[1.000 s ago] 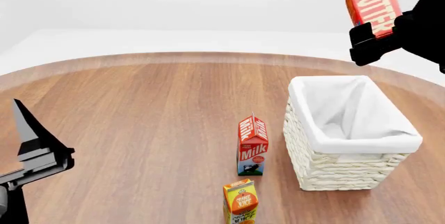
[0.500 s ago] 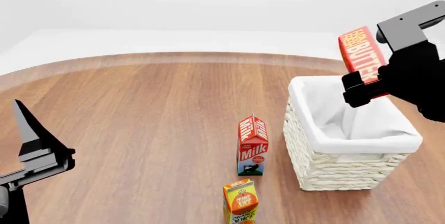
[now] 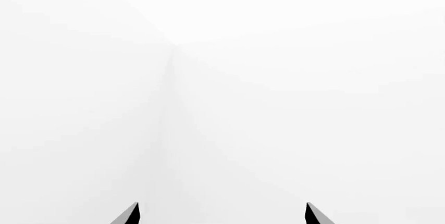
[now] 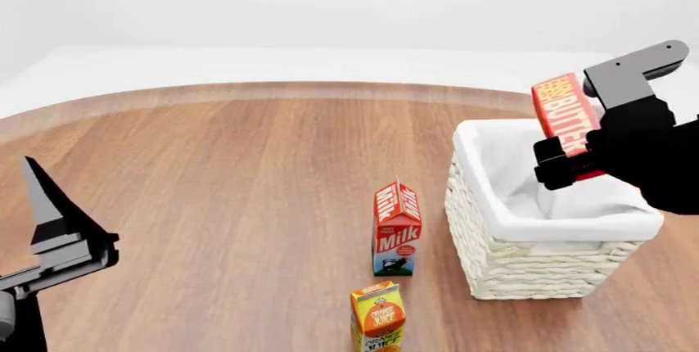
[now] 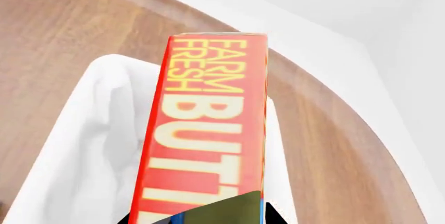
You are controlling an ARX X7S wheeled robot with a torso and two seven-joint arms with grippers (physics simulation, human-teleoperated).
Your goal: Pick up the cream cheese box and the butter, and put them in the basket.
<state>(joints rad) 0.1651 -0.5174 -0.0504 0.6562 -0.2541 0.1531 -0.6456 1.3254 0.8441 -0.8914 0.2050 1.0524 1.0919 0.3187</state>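
Note:
The butter (image 4: pixel 567 116), a red-orange box with yellow lettering, hangs tilted over the back right of the basket (image 4: pixel 532 267), its lower end at about rim height. My right gripper (image 4: pixel 577 146) is shut on it. The right wrist view shows the butter (image 5: pixel 208 125) lengthwise between the jaws, with the basket's white liner (image 5: pixel 83 151) beneath it. At the table's near left my left gripper (image 4: pixel 51 233) is raised and open. Its two fingertips (image 3: pixel 132 213) show against blank white with nothing between them. The cream cheese box is out of view.
A red-and-white milk carton (image 4: pixel 397 229) stands just left of the basket. An orange juice carton (image 4: pixel 379 318) stands in front of it by the near edge. The round wooden table (image 4: pixel 218 180) stretches left and back to its curved rim.
My right gripper has come down and slightly left with the butter, from high above the table's back right to over the basket's opening. The left arm has not moved.

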